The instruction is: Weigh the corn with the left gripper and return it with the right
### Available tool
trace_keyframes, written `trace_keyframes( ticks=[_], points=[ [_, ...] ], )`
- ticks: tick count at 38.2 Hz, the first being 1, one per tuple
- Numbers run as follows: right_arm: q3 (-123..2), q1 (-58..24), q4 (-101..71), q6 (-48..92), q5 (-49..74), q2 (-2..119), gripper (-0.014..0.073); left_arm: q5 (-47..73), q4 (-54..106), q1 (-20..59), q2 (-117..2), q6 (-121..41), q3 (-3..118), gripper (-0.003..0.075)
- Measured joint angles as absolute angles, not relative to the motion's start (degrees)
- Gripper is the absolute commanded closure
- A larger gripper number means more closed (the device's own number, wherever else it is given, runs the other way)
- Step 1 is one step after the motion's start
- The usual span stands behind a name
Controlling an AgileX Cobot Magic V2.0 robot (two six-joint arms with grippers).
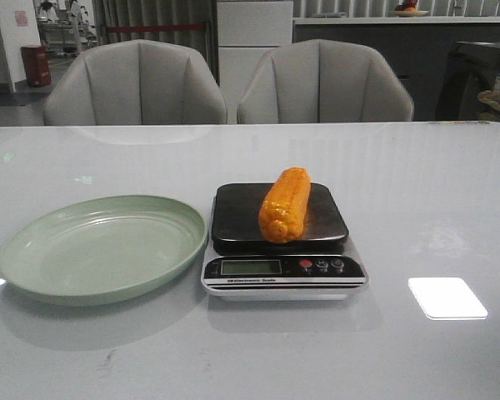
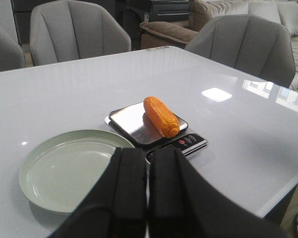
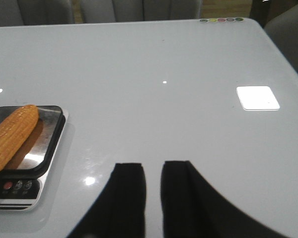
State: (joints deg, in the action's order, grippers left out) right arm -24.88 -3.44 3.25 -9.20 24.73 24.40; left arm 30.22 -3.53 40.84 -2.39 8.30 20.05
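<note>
The orange-yellow corn (image 1: 285, 204) lies lengthwise on the black platform of the digital scale (image 1: 233, 212) at the table's middle. It also shows in the left wrist view (image 2: 160, 116) and the right wrist view (image 3: 12, 136). My left gripper (image 2: 147, 153) is shut and empty, held back from the scale, above the near rim of the green plate (image 2: 64, 168). My right gripper (image 3: 153, 166) is empty, its fingers a narrow gap apart, over bare table to the right of the scale (image 3: 44, 144). Neither gripper shows in the front view.
An empty pale green plate (image 1: 100, 246) sits left of the scale, nearly touching it. A bright rectangular light patch (image 1: 447, 297) lies on the glossy white table at the right. Two grey chairs (image 1: 133, 83) stand behind the far edge.
</note>
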Motion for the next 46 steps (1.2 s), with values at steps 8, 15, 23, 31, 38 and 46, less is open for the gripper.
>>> trace_keyframes(
  ticks=[8, 15, 23, 31, 38, 46],
  points=[
    [-25.01, -11.32, 2.99, -9.20, 22.66, 30.04, -0.0010, 30.10, -3.62, 40.84, -2.39, 8.30, 19.93, 0.0598],
    [-26.29, -18.65, 2.29, -9.20, 14.69, 37.05, -0.0013, 29.88, -3.62, 40.84, -2.39, 8.25, 19.93, 0.0598],
    [-36.09, -25.26, -4.94, -9.20, 16.83, 50.17, -0.0013, 29.88, -3.62, 40.84, -2.39, 8.25, 19.93, 0.0598],
    [-46.27, -28.35, -11.69, -9.20, 19.18, 64.17, -0.0013, 29.88, -3.62, 40.84, -2.39, 8.25, 19.93, 0.0598],
    [-58.90, -28.48, -12.67, -10.30, 28.80, 77.22, -0.0013, 29.88, -3.62, 40.84, -2.39, 8.25, 19.93, 0.0598],
    [-70.95, -28.48, -10.21, -19.34, 36.25, 90.05, -0.0013, 29.88, -3.62, 40.84, -2.39, 8.25, 19.93, 0.0598]
  ],
)
